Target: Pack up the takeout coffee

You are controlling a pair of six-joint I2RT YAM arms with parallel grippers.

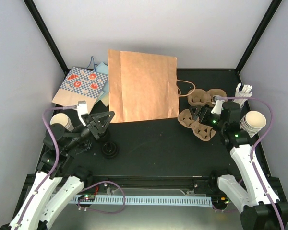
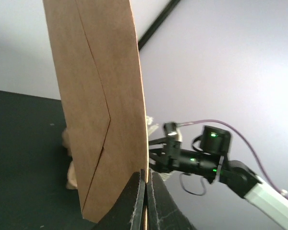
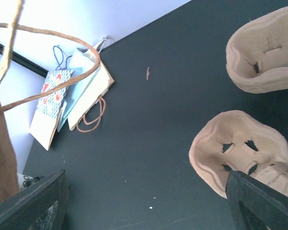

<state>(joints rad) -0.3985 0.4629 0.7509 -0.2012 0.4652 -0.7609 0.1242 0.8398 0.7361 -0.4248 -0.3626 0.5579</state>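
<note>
Brown bag (image 2: 101,96) is running off the top edge in the left wrist view and blocking most of what's behind it. Only a tan sliver (image 2: 69,163) is peeking out at its left, can't ID it. Left tool (image 2: 145,184) is getting cut off at the btm edge.

In the right wrist view, far carrier (image 3: 264,52) and near carrier (image 3: 235,153) are both sliding off the right edge. A finger (image 3: 264,201) of the right tool (image 3: 151,206) is covering the near one's lower part.

From above, left cup (image 1: 62,120) is sitting half behind the left arm (image 1: 69,141). Black lids (image 1: 109,149) are blending into the desk (image 1: 153,143), count unclear. White item (image 1: 243,91) in the far right corner is reading too small to ID.
</note>
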